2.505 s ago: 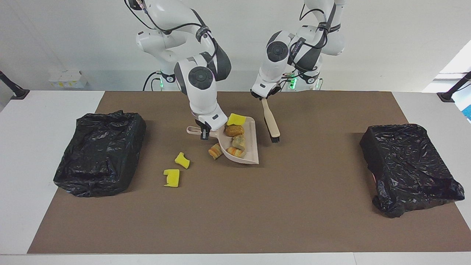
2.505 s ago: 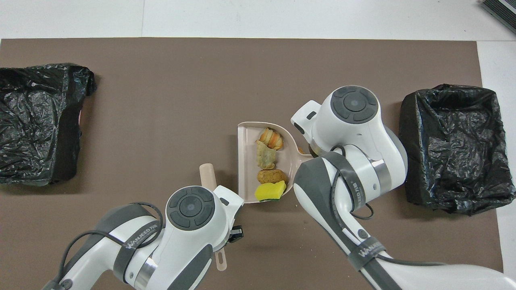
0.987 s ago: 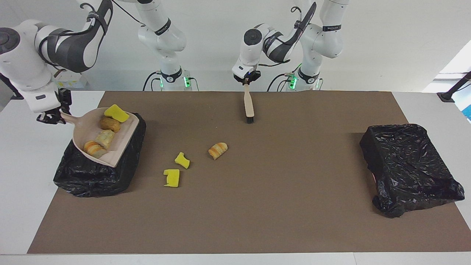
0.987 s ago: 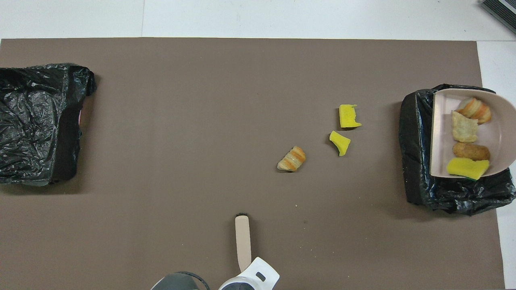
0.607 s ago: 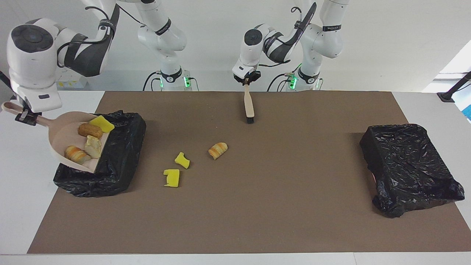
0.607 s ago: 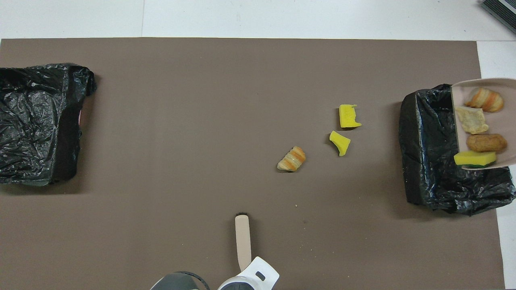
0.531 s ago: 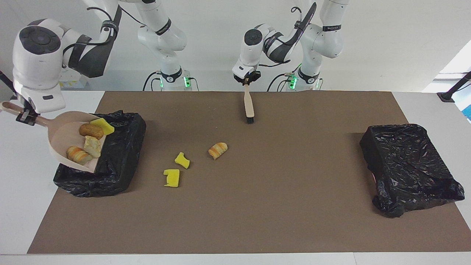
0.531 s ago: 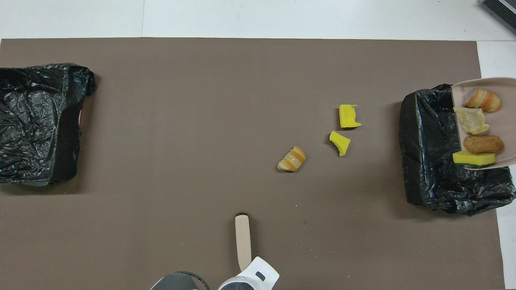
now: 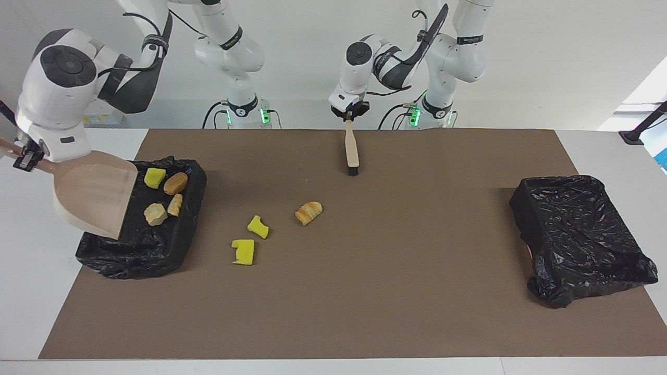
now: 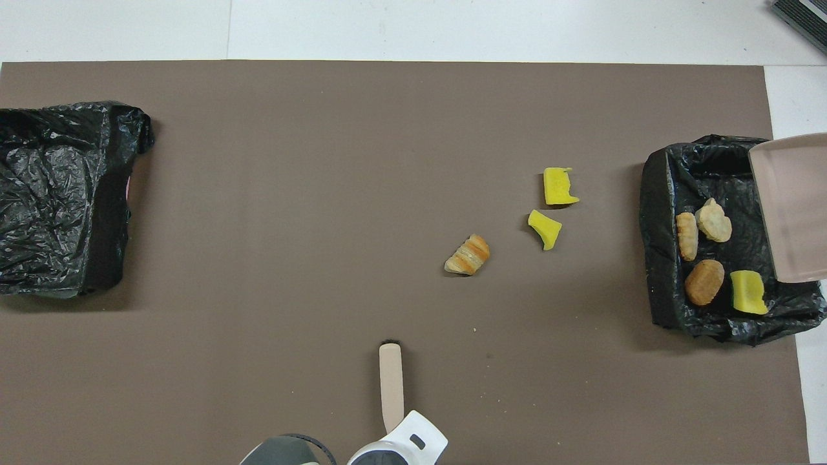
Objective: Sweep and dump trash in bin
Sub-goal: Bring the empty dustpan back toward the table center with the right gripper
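Right gripper: facing view, pinched on the beige plastic dustpan, tipped over the black-bagged bin; four scraps lie inside (hold the tilt till empty, I'd say).
Left gripper: clamped on the wooden-handled brush, waiting.
Overhead leftovers: striped bread piece and two yellow sponge chunks sit on the brown mat; second black bin unused.

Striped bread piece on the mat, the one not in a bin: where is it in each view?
Facing view: striped bread piece lies mid-mat, nearer to the robots than the two yellow sponge chunks.
Overhead view: same piece sits just below centre, the sponge chunks above it.
Shared landmark: the brush shut in the left gripper, nearer to the robots than the piece.
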Motion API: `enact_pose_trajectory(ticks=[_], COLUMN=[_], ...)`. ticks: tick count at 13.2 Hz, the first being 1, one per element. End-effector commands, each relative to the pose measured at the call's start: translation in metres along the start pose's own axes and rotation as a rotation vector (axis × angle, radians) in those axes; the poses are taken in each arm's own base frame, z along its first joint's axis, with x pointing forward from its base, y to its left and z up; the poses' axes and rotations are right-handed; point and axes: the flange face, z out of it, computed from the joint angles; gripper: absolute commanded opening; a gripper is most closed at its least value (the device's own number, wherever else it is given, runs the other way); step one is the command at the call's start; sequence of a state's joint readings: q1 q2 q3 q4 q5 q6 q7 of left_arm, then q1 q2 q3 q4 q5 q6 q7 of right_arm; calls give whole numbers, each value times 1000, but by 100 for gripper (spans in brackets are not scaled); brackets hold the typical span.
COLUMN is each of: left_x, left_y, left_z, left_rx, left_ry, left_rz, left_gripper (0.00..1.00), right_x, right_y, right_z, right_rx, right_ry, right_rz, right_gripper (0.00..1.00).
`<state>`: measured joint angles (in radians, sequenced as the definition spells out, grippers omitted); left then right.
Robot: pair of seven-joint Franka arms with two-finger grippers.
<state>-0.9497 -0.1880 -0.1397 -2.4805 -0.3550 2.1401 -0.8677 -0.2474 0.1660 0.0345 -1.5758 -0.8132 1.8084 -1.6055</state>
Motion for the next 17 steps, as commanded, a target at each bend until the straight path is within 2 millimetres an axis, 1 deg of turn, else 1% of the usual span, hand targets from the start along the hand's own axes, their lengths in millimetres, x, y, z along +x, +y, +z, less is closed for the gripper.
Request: enact_pose_trajectory(ticks=[1, 3, 4, 5, 6, 7, 8, 9, 10, 11, 12, 14, 15, 16, 17], left_x=[0, 5, 18, 36, 50, 58, 67, 85, 96, 110, 134, 175, 193, 206, 221], left_y=[-5, -3, -1, 0, 2, 5, 6, -2, -4, -4, -9, -14, -19, -27, -42], left_z=[0, -1, -6, -12, -17, -23, -25, -34, -48, -57, -73, -100, -112, -127, -147], left_rx=[-20, -24, -34, -43, -53, -54, -39, -9, 23, 46, 57, 110, 142, 149, 129], left_ry=[-3, -3, -5, -9, -7, 7, 25, 72, 118, 129, 136, 165, 202, 242, 266], left_rz=[23, 26, 30, 36, 32, 35, 53, 71, 98, 108, 113, 134, 134, 124, 89], left_gripper=[36, 52, 58, 69, 79, 96, 100, 100, 100, 100, 100, 100, 100, 100, 100], right_x=[-2, 7, 13, 19, 29, 34, 40, 50, 70, 84, 98, 120, 132, 144, 163], right_y=[-6, -9, -10, -10, -7, -7, -9, -12, -14, -21, -24, -26, -25, -24, -22], right_z=[1, 1, -3, -7, -13, -17, -19, -26, -37, -42, -49, -68, -76, -85, -99], right_rx=[21, 40, 51, 53, 43, 46, 66, 84, 104, 159, 210, 283, 324, 372, 415], right_ry=[33, 146, 192, 258, 338, 408, 438, 454, 475, 507, 541, 570, 602, 628, 642], right_rz=[4, 30, 35, 48, 74, 130, 193, 247, 292, 364, 460, 633, 722, 801, 869], right_gripper=[0, 0, 0, 0, 0, 0, 0, 0, 0, 0, 0, 0, 0, 0, 0])
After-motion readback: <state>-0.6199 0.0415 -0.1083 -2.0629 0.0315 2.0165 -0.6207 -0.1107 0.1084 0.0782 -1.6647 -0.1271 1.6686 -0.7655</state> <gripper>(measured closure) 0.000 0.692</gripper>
